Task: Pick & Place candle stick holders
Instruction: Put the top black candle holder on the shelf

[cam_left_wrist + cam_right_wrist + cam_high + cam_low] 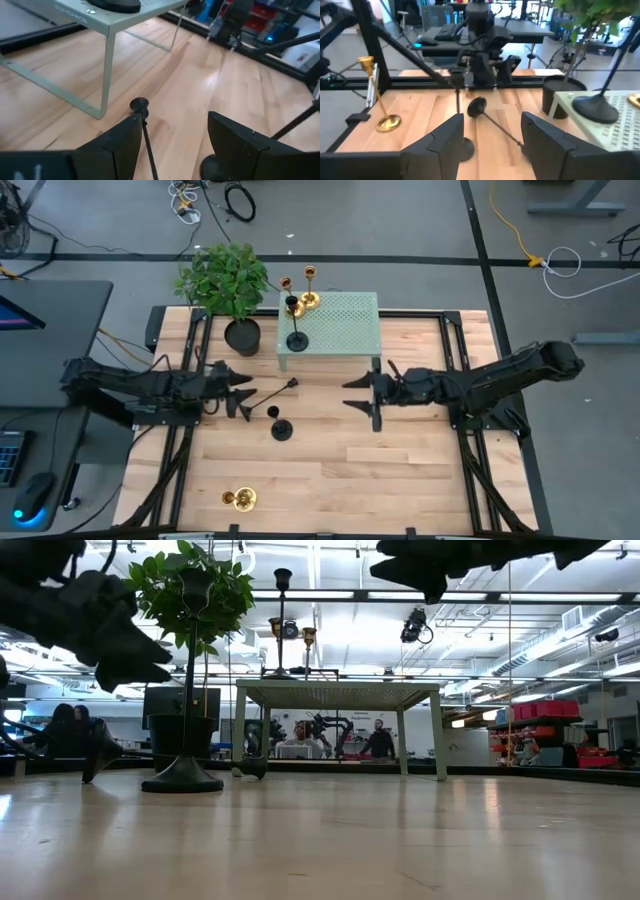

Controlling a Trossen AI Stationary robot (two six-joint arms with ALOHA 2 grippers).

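The left gripper point(243, 392) hangs over the wooden table point(400, 470), a little in front of the plant pot point(242, 336), and its fingers point(117, 145) stand wide apart with nothing between them. Just beside its tips lies a black holder point(272, 397) on its side, the stem pointing toward the green stand point(345, 325); in the left wrist view the small cup point(139, 104) of this holder shows between the open fingers, low on the wood.

The right gripper point(362, 391) is opposite, in front of the stand and near its right leg. Its fingers point(437, 145) are also wide apart and empty (the right wrist view looks between them at the lying holder point(485, 112) and at the left arm behind it).

A second black holder point(282, 429) stands upright on the table, near the lying one and closer to the front edge. A gold holder point(239, 499) is near the front edge of the table, well apart from both arms; in the right wrist view it point(382, 100) stands upright.

On the stand, at its left end, is a third black holder point(296, 338), upright. At the back left corner of the stand are the other gold holders point(308, 288), close together; how many are there I cannot tell for sure.
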